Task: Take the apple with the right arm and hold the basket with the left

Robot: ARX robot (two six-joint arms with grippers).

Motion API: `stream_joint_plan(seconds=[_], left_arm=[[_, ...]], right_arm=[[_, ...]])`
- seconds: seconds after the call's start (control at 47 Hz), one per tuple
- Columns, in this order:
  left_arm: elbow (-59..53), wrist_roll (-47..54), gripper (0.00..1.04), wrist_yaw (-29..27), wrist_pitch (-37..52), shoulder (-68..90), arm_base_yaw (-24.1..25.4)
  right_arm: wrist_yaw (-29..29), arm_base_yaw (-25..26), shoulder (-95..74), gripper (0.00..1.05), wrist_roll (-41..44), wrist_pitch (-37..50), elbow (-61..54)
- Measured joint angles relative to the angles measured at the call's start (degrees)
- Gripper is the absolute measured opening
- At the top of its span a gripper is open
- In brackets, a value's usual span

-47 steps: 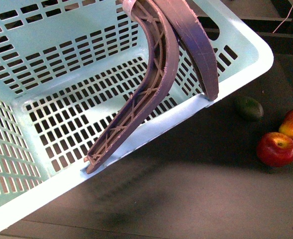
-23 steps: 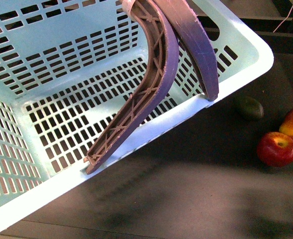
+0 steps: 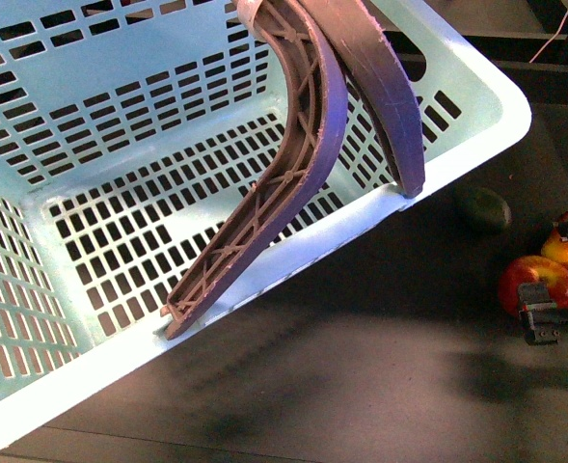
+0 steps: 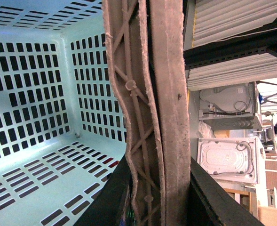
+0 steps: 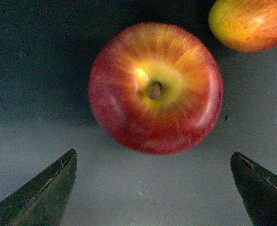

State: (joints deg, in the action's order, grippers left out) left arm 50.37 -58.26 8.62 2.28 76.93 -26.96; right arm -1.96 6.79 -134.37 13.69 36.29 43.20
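Hovering right gripper [image 5: 152, 162]: jaws released and spread wide, with one dark fingertip on each side of the round glossy red apple [image 5: 154, 87]; neither tip touches it in the right wrist view.
Apple: sits stem up on the dark table [image 3: 361, 386], toward the table's right side, showing a yellowish patch around the stem; it is well apart from the basket.
Left gripper [image 4: 157, 202]: jaws clenched on the two dark brown-purple curved handles [image 4: 162, 94], which are pressed together between its dark fingers.
Basket: the large light turquoise plastic shopping basket [image 3: 500, 106] with slotted sides fills the table's left side in the front view; it is tilted, with its handles drawn up together over the opening. I cannot tell whether its base touches the table.
Elongated orange-red fruit [image 5: 251, 23]: lies just beside the apple, on its far side, partly hidden by the right gripper in the front view.
Dark green oval fruit [image 3: 483, 209]: lies on the table between the basket's right corner and the apple, near both.
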Motion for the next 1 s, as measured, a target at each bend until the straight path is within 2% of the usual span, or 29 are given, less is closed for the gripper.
stream_joint_plan(seconds=[0.745, 0.852, 1.001], left_arm=[[0.0, 0.0, 0.21, 0.0, 0.0, 0.0, 0.0], [0.0, 0.0, 0.21, 0.0, 0.0, 0.0, 0.0], [0.0, 0.0, 0.21, 0.0, 0.0, 0.0, 0.0]], right_arm=[[-0.9, -1.8, -7.8, 0.96, -2.0, -7.9, 14.0], [-1.3, -1.8, -7.9, 0.84, -2.0, -7.4, 13.7], [0.1, -1.7, -5.0, 0.82, -1.9, -4.0, 8.7]])
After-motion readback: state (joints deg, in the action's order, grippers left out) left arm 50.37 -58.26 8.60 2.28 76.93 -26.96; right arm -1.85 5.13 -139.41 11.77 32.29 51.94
